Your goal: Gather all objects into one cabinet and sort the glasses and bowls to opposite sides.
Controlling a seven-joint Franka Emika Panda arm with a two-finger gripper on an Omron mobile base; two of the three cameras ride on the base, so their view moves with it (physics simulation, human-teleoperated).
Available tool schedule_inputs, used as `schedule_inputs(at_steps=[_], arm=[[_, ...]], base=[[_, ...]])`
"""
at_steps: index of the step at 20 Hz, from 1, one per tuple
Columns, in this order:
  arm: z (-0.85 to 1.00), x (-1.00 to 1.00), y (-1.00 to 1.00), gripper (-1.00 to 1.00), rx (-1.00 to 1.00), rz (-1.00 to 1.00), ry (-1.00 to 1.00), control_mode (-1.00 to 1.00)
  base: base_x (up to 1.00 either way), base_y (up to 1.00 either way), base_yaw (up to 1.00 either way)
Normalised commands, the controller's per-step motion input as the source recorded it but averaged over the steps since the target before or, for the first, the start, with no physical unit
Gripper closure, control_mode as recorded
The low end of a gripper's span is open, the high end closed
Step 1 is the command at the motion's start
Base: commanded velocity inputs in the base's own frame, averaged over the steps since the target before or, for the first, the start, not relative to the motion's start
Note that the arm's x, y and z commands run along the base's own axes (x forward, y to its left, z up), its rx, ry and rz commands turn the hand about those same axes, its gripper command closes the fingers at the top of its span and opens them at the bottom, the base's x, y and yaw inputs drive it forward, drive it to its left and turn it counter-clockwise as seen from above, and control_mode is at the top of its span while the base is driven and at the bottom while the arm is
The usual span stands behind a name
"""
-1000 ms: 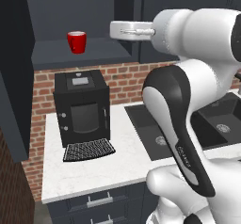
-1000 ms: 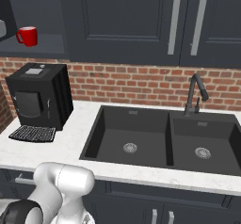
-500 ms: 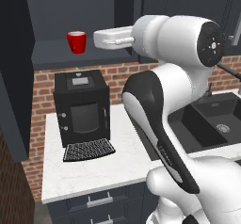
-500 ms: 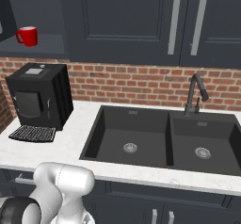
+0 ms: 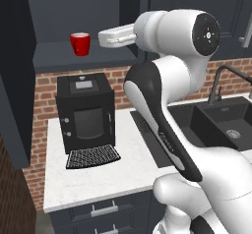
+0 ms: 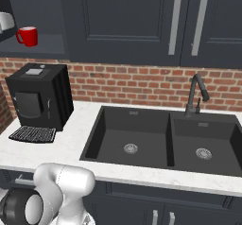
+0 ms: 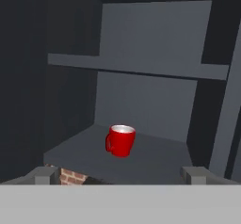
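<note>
On the lower floor of the open charcoal cabinet [image 7: 141,39], a glossy red mug [image 7: 121,140] is standing upright and alone, its handle turning toward the left in my hand view, with a single shelf [image 7: 136,68] running across above it. I am holding the gripper [image 7: 120,173] level with that mug and short of it, the two fingertips [image 7: 44,173] spreading wide at either side of the view, pinching nothing and touching nothing. From the left base view the red mug [image 5: 79,43] is sitting toward the left of the cabinet floor, while the arm's white hand [image 5: 115,35] is reaching in from the right, just beside the mug but apart from it. From the right base view the mug [image 6: 28,36] is showing at the far left, with a corner of the white hand at the picture's edge beside it.

Below the cabinet, a black coffee machine [image 5: 86,112] is standing on the white marble counter [image 5: 118,166] against the red brick wall [image 6: 137,84], its grated drip tray [image 5: 93,157] jutting toward me. To the right, a black double sink [image 6: 165,141] is lying sunk in the counter, with a dark curved tap [image 6: 196,94] rising behind its right basin. Above the sink, closed dark wall cupboards [image 6: 127,21] are carrying long grey bar handles [image 6: 176,21].
</note>
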Motion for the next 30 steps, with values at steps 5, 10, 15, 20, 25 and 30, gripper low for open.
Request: schedule_inputs(at_steps=[5,10,15,20,25,30], arm=[[-0.05,-0.02,0.0,-1.0,-0.01,0.0,-0.01,-1.0],[0.0,0.13,0.0,-1.0,0.0,0.0,0.0,-1.0],[-0.19,0.01,0.01,-1.0,0.0,0.0,0.0,-1.0],[-0.3,0.0,0.12,-1.0,0.0,0.0,0.0,-1.0],[0.0,0.19,0.18,-1.0,0.0,0.0,0.0,-1.0],[0.0,0.31,0.07,-1.0,0.0,0.0,0.0,-1.0]], base=[[0.0,0.0,0.0],[0.0,0.0,0.0],[0.0,0.0,0.0],[0.0,0.0,0.0],[0.0,0.0,0.0],[0.0,0.0,0.0]])
